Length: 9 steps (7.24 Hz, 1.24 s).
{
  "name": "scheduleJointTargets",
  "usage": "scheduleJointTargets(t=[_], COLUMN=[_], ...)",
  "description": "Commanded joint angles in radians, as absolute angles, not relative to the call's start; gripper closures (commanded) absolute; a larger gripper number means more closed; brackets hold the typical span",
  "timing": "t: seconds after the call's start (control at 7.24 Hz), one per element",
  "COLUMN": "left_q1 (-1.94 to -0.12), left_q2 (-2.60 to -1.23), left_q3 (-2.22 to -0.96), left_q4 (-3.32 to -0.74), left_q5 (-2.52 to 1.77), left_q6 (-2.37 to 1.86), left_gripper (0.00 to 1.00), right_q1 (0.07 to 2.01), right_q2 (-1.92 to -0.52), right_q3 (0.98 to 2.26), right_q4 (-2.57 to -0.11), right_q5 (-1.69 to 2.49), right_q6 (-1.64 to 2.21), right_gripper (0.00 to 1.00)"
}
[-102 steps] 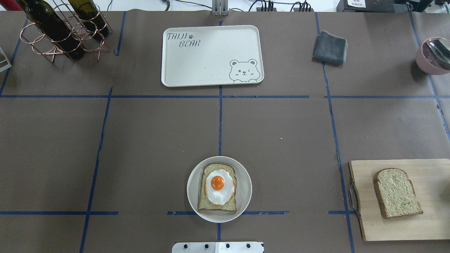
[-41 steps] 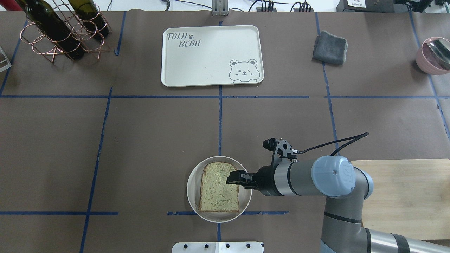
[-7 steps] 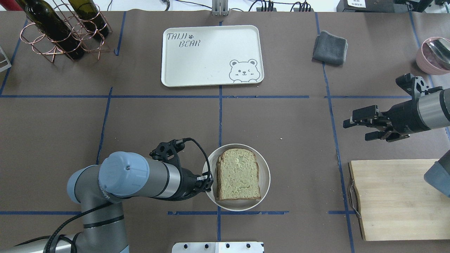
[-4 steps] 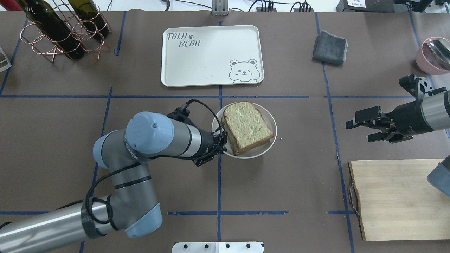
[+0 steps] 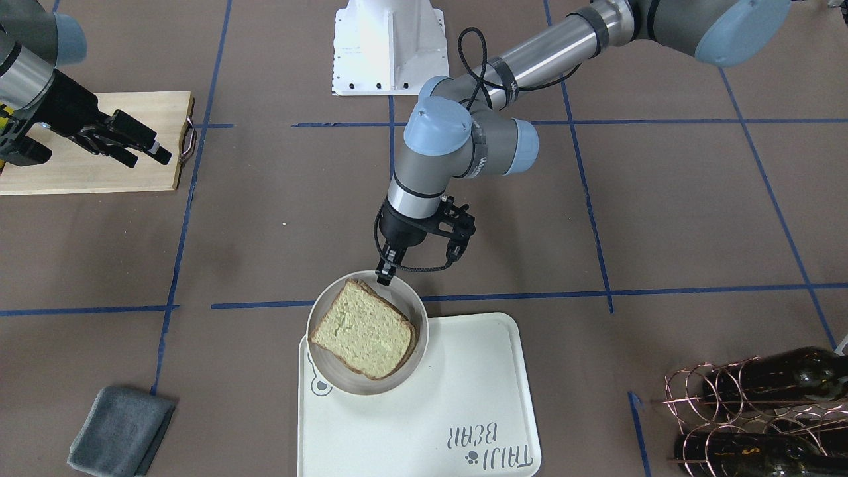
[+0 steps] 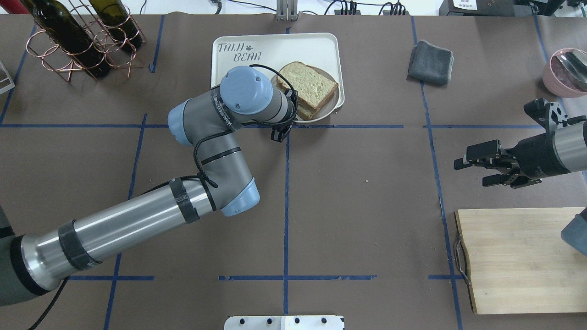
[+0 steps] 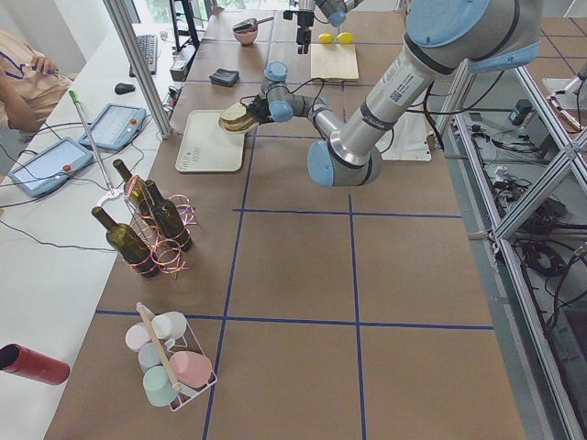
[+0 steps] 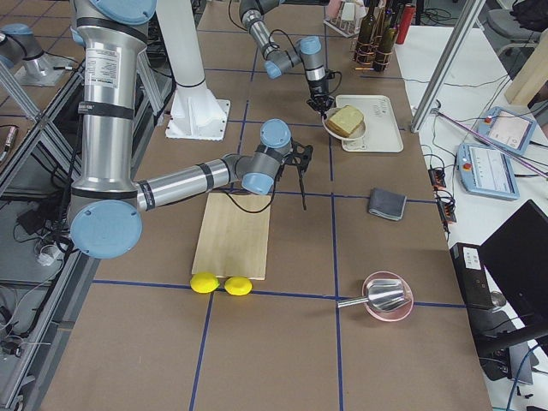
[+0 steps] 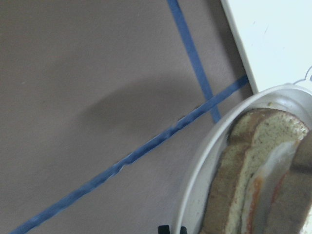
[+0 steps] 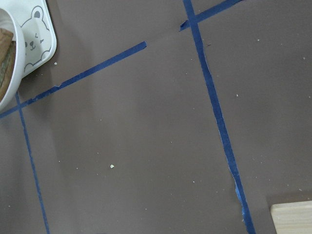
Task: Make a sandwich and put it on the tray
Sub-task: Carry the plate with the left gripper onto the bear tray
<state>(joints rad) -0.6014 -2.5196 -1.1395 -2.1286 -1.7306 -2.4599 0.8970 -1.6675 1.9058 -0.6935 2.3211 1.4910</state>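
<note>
The sandwich (image 6: 307,89), two tan slices with egg between them (image 9: 265,180), lies on the small white dish (image 6: 331,106). My left gripper (image 6: 293,110) is shut on the dish's rim (image 5: 397,281) and holds it over the near right corner of the cream tray (image 6: 247,78), covering the bear drawing. I cannot tell whether the dish touches the tray. The front view shows the dish (image 5: 331,377) overhanging the tray's (image 5: 464,397) corner. My right gripper (image 6: 470,168) is open and empty, above the table beyond the cutting board.
A pale wooden cutting board (image 6: 523,259) lies at the near right, with two lemons (image 8: 223,284) beside it. A grey cloth (image 6: 431,62) and a pink bowl with a spoon (image 6: 566,71) are at the far right. A wire rack with wine bottles (image 6: 78,36) stands at the far left.
My left arm has carried the dish with the sandwich forward from mid-table to over the tray's near right corner. The right gripper has stayed open and also moved.
</note>
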Motion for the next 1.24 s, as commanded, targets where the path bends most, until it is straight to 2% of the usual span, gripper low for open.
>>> scheduleJointTargets(t=[0.0, 0.14, 0.55, 0.69, 0.83, 0.97, 1.11], left_q1=[-0.644, -0.644, -0.644, -0.643, -0.641, -0.64, -0.641], left_q2=[-2.568, -2.574, -2.577, -2.576, -2.571, -2.547, -2.46], left_q3=[-1.034, -0.961, -0.907, -0.911, -0.92, -0.958, -1.08], left_q4=[-2.164, -2.265, -2.304, -2.306, -2.304, -2.303, -2.301], left_q5=[-1.687, -1.686, -1.644, -1.649, -1.652, -1.652, -1.657], left_q6=[-2.471, -2.459, -2.393, -2.354, -2.323, -2.274, -2.26], left_gripper=[1.0, 1.0, 0.97, 0.89, 0.75, 0.5, 0.46], right_q1=[0.896, 0.896, 0.896, 0.896, 0.897, 0.896, 0.896], right_q2=[-1.671, -1.671, -1.669, -1.67, -1.671, -1.667, -1.666], right_q3=[1.914, 1.914, 1.913, 1.911, 1.91, 1.905, 1.904], right_q4=[-0.693, -0.693, -0.693, -0.693, -0.693, -0.693, -0.693], right_q5=[2.319, 2.319, 2.318, 2.318, 2.318, 2.316, 2.316], right_q6=[1.491, 1.491, 1.491, 1.491, 1.491, 1.491, 1.491], right_gripper=[0.0, 0.0, 0.0, 0.0, 0.0, 0.0, 0.0])
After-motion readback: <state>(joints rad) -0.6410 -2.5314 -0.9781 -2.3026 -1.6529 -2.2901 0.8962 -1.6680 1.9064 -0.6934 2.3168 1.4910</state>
